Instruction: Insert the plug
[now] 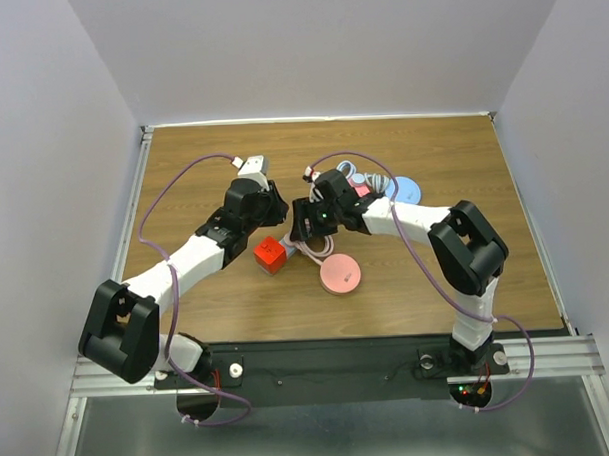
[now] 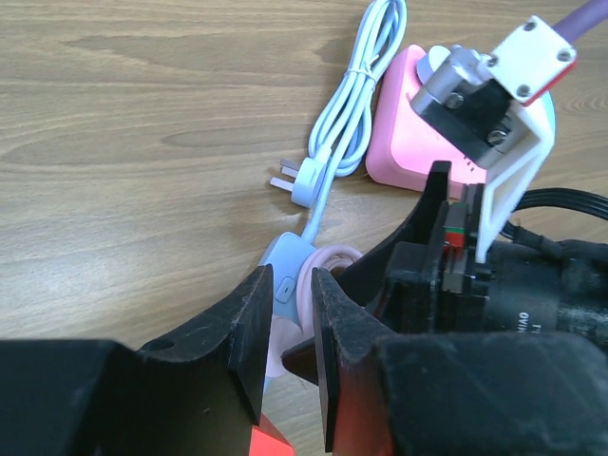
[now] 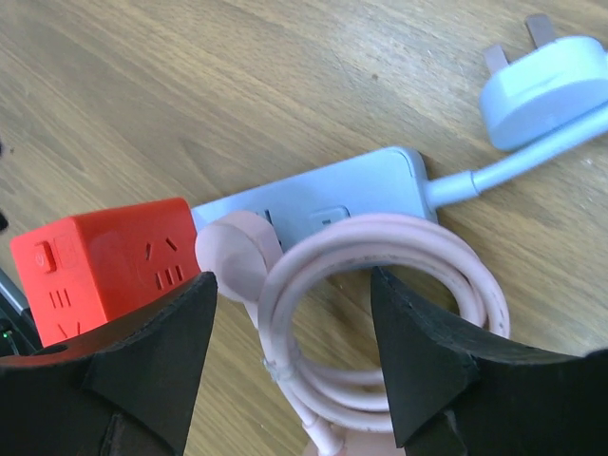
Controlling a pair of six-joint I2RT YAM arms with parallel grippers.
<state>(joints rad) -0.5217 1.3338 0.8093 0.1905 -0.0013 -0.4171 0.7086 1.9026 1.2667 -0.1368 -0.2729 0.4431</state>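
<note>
Right wrist view: right end effector [image 3: 290,285] released astride the coiled pink cable [image 3: 418,252]; its round pink plug [image 3: 237,255] lies on the pale blue plastic power strip [image 3: 328,195]; the springy coil could tug it askew; left end effector [image 2: 288,290]: grasp I cannot tell.

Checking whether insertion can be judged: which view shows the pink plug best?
Right wrist: the pink plug lies clearly against the blue power strip, beside the red cube. Left wrist shows only a pink sliver between its fingers; top external shows it too small.

Top view: high, rear, looking down. Wrist views: close, both showing blue power strip [image 3: 380,180].
</note>
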